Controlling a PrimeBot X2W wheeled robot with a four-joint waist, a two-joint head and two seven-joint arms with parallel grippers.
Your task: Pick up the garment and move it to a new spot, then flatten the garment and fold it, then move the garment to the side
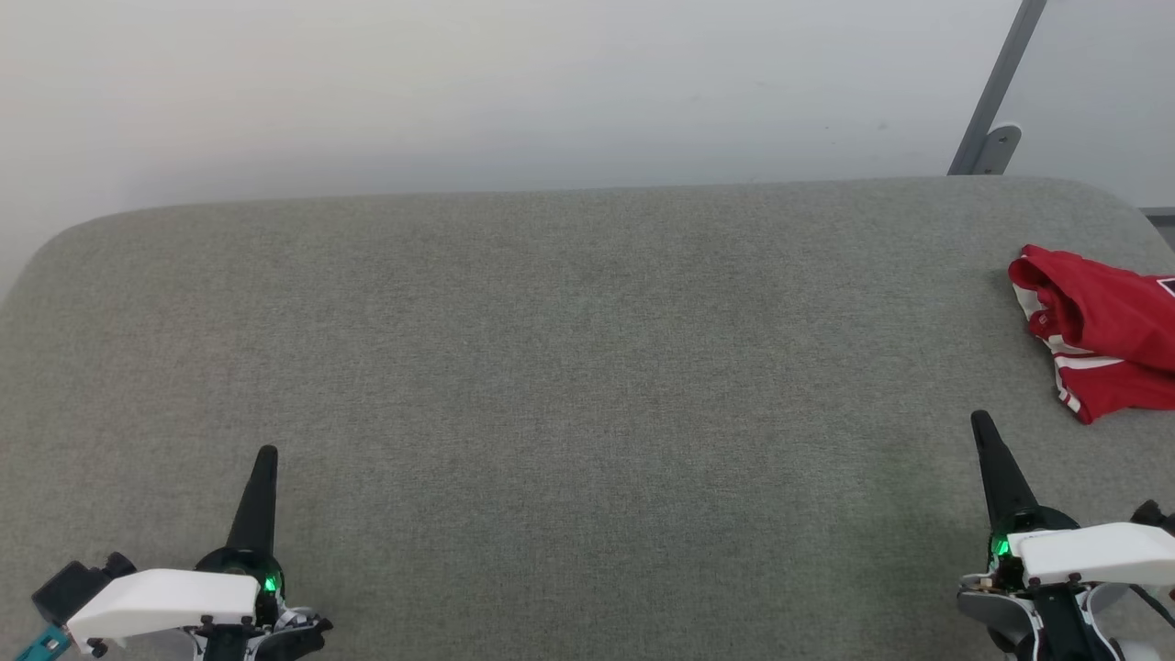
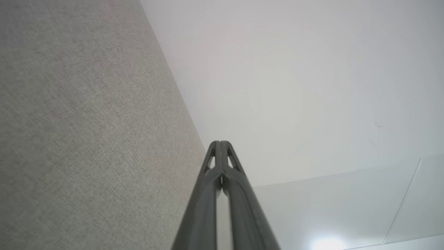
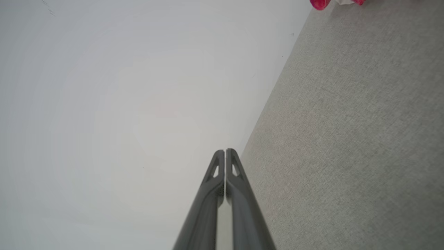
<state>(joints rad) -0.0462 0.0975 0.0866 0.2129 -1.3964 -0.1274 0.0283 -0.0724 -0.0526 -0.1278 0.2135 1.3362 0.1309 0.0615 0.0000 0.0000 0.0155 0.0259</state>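
Observation:
The garment [image 1: 1102,330] lies crumpled at the far right of the grey fabric table [image 1: 569,367], red with white striped trim, cut off by the head view's right edge. A red sliver of the garment [image 3: 319,3] shows at the top of the right wrist view. My right gripper [image 1: 982,424] is shut and empty, hovering near the table's front right, a short way in front of the garment and left of it. My left gripper [image 1: 267,455] is shut and empty at the front left. In the wrist views the left gripper [image 2: 220,143] and the right gripper [image 3: 225,151] have their fingers pressed together.
A pale wall rises behind the table. A grey metal bracket [image 1: 996,101] slants up the wall at the back right, just behind the table's rounded corner. The table's back corners are rounded.

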